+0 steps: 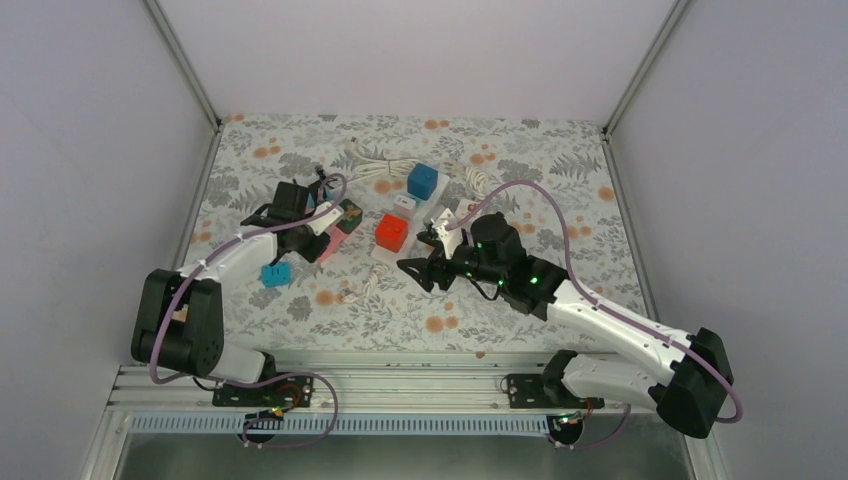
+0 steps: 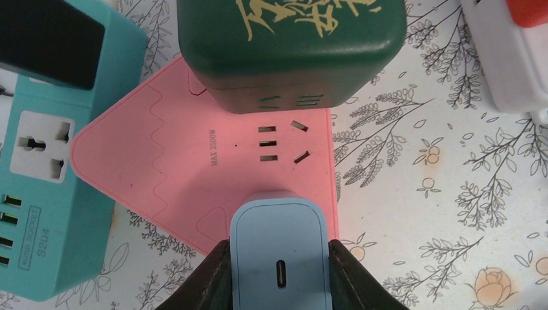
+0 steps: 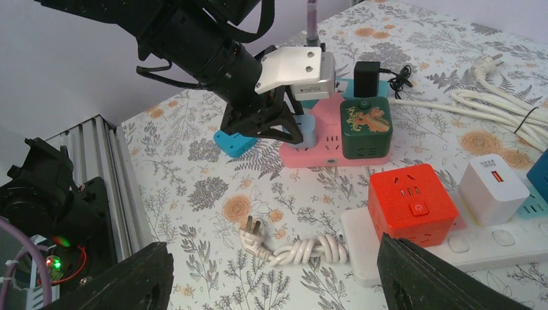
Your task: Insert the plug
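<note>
Bright, even light here, soft and falling from above, and the white walls [image 1: 420,50] take a faint lilac cast in the top view. Shadows are gentle: a dim patch lies on the pink power strip [image 2: 181,161] just ahead of the light-blue plug [image 2: 279,252], both sharp. In the right wrist view the fingers [image 3: 439,287] of the right gripper [image 3: 274,258] are dark, soft-edged blurs, while the table [image 3: 213,174] beyond is crisp. A green lamp [image 3: 53,262] glows with slight bloom.

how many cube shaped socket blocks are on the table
3: a green cube on the pink strip, a red cube on the white strip, and a blue cube farther along it. Others may be hidden from view.
</note>
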`<state>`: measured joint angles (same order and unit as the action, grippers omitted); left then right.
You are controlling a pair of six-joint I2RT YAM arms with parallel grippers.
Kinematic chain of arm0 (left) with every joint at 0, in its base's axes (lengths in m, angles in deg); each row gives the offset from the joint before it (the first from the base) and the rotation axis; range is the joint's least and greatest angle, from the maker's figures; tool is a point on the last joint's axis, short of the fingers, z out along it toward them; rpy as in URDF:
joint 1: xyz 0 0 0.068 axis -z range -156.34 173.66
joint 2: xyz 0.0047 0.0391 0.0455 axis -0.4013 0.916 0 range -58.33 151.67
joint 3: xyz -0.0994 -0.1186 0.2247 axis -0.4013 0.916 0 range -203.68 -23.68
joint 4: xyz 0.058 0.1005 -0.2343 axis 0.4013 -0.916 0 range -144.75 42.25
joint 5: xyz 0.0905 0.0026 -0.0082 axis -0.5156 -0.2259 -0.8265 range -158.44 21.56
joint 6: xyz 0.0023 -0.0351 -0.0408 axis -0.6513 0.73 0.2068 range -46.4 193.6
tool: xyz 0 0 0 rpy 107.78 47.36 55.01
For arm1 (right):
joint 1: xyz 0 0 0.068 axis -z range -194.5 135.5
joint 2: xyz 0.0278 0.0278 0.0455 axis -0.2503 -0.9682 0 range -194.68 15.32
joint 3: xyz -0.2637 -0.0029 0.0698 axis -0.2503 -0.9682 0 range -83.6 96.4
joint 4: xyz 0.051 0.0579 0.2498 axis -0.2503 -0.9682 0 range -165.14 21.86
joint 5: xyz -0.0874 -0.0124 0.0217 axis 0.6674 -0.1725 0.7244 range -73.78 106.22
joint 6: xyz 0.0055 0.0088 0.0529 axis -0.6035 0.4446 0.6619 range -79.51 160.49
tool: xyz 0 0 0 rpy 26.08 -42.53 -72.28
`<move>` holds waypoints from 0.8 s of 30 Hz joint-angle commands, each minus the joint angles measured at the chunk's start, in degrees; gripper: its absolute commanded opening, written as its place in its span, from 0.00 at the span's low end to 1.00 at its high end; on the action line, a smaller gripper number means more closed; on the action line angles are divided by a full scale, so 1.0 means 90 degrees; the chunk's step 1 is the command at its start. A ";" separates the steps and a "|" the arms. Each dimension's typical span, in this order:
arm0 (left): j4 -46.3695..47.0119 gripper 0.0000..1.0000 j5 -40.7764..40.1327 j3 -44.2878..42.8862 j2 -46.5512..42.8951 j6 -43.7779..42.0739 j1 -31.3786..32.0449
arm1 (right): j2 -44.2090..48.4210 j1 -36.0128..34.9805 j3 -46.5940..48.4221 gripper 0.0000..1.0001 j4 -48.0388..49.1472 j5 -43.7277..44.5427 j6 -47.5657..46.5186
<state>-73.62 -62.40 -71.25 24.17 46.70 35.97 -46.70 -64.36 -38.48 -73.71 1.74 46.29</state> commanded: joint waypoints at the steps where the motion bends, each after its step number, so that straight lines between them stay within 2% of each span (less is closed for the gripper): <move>1: -0.0204 0.07 -0.0006 0.0492 0.0087 0.0128 0.0294 | -0.0006 -0.0064 -0.0053 0.82 0.0212 0.0018 -0.0027; 6: -0.0174 0.03 0.0034 0.0650 0.0350 0.0123 0.0417 | 0.0006 -0.0055 -0.0084 0.81 0.0220 -0.0011 -0.0006; 11: -0.0369 0.02 0.0152 0.0314 0.0874 0.0119 0.0398 | 0.0095 -0.0063 -0.0101 0.81 0.0193 0.0024 0.0012; 16: -0.0469 0.03 0.0439 -0.0039 0.0743 0.0195 0.0409 | 0.0180 -0.0060 -0.0162 0.81 0.0212 0.0080 0.0024; 20: -0.0627 0.15 0.0662 -0.0279 0.0478 0.0196 0.0412 | 0.0165 -0.0064 -0.0165 0.81 0.0219 0.0101 0.0026; 22: -0.0587 0.25 0.0530 -0.0351 0.0343 0.0225 0.0418 | 0.0157 -0.0058 -0.0165 0.81 0.0236 0.0125 0.0024; 23: -0.0599 0.39 0.0499 -0.0398 0.0266 0.0220 0.0414 | 0.0148 -0.0064 -0.0163 0.81 0.0243 0.0151 0.0027; 24: -0.0623 0.47 0.0478 -0.0469 0.0178 0.0196 0.0413 | 0.0140 -0.0062 -0.0156 0.81 0.0250 0.0187 0.0021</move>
<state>-72.81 -60.15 -74.29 27.62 47.95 39.23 -46.06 -64.36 -39.40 -73.68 1.96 46.34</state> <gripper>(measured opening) 0.336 0.811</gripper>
